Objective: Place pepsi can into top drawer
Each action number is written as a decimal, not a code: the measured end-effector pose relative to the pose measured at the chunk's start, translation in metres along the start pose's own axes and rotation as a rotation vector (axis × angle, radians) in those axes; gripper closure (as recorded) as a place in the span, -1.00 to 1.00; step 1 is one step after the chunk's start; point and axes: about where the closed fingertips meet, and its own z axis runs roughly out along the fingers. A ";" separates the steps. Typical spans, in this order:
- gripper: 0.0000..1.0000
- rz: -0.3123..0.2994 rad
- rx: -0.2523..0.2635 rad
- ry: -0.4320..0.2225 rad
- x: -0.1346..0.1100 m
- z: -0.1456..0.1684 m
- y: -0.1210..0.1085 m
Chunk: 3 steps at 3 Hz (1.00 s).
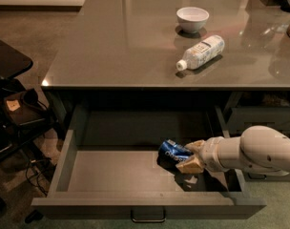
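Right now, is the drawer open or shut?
Open: the top drawer is pulled out, grey bottom showing, with the gripper and pepsi can inside.

The top drawer (111, 171) stands pulled open below the grey counter (121, 46). The gripper (190, 155) reaches in from the right and is letting go of the right end of the pepsi can (172, 150), which lies tilted low over the drawer floor. A white bowl (192, 18) and a toppled bottle (202, 52) rest on the counter.

white bowl (192, 18) | plastic bottle (202, 51) lying near it | grey countertop (111, 46)
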 end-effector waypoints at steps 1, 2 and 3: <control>-0.30 0.000 0.000 0.000 0.000 0.000 0.000; -0.77 0.000 0.000 0.000 0.000 0.000 0.000; -1.00 0.000 0.000 0.000 0.000 0.000 0.000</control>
